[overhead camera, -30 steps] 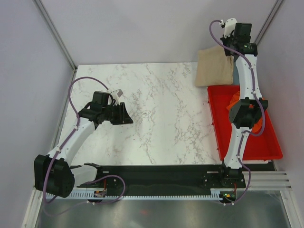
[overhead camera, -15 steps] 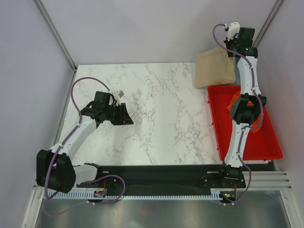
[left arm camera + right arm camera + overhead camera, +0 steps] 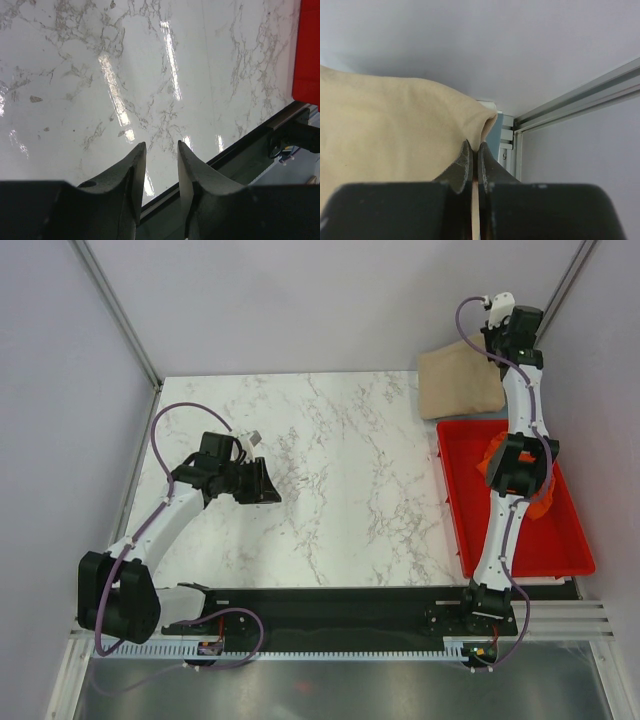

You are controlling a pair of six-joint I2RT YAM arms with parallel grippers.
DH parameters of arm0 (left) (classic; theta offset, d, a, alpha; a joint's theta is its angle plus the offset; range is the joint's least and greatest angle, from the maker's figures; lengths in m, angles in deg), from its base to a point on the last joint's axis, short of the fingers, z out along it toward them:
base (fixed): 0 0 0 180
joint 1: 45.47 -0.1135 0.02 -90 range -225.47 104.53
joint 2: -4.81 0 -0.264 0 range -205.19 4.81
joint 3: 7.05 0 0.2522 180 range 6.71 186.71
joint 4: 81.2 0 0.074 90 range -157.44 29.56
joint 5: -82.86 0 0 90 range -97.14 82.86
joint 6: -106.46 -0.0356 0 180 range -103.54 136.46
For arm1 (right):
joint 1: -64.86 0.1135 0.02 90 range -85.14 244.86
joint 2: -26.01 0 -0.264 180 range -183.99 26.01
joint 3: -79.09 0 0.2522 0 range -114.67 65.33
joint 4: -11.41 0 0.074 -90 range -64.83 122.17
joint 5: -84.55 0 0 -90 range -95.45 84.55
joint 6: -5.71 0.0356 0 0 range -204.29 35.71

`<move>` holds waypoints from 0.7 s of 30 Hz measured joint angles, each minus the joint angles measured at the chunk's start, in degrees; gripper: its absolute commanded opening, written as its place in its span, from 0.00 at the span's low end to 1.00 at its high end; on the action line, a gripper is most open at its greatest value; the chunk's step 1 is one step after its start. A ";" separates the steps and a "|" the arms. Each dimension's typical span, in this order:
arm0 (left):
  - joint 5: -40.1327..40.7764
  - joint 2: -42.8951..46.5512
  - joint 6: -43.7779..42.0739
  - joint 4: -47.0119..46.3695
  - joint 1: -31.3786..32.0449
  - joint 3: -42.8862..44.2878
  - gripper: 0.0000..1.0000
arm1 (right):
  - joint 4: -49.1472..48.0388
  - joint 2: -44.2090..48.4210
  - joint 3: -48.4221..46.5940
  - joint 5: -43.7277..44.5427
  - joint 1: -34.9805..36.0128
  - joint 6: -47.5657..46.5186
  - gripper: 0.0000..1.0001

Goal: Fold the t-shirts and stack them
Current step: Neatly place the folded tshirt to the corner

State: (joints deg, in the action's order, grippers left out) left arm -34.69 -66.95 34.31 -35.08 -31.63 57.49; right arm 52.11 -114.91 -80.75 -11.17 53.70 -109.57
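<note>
The tan t-shirt (image 3: 455, 382) lies folded at the table's far right corner, just behind the red tray. It fills the left of the right wrist view (image 3: 395, 125). My right gripper (image 3: 503, 348) is shut on its far right edge, the cloth pinched between the closed fingertips (image 3: 474, 146). The orange t-shirt (image 3: 545, 504) is bunched in the red tray, mostly hidden by my right arm. A strip of blue-grey t-shirt shows under the tan one in the top view. My left gripper (image 3: 270, 486) is open and empty over the bare left part of the table (image 3: 161, 145).
The red tray (image 3: 452, 495) stands along the right side of the marble table; its corner shows in the left wrist view (image 3: 307, 50). Walls and a metal frame post (image 3: 580, 95) close in right behind the right gripper. A black rail runs along the near edge (image 3: 240, 145).
My right gripper has moved back and to the right toward the corner, pulling the tan t-shirt's edge with it. The left arm has hardly moved.
</note>
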 measured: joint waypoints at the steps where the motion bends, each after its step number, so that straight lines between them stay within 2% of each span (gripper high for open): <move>1: 0.00 -0.07 0.00 -0.02 0.00 0.00 0.39 | -0.87 -0.96 0.00 0.17 -0.04 0.02 0.03; 7: 0.00 -0.31 -0.02 -0.02 0.00 0.00 0.40 | -7.67 -5.07 0.00 1.90 -0.33 1.03 0.10; 10: 0.00 -0.31 -0.02 -0.04 0.00 0.00 0.40 | -10.86 -5.95 0.02 2.36 -0.59 2.08 0.28; 13: 0.00 -0.31 -0.02 -0.04 0.00 0.00 0.40 | -13.90 -5.97 0.61 4.28 -0.70 2.91 0.38; 15: 0.00 -0.28 -0.02 -0.02 0.00 0.00 0.40 | -16.44 -5.25 2.43 6.32 -0.74 3.85 0.56; 16: 0.00 -0.22 -0.02 -0.02 0.00 0.00 0.40 | -16.98 -4.61 3.74 7.61 -0.76 4.22 0.69; 21: 0.00 1.42 -0.02 0.00 0.00 0.00 0.41 | -16.28 -1.79 7.50 13.03 -0.87 7.65 0.70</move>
State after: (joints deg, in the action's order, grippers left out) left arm -34.69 -65.53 34.29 -35.08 -31.63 57.49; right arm 35.83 -116.70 -73.25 1.86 52.83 -101.92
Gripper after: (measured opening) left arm 0.406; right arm 0.696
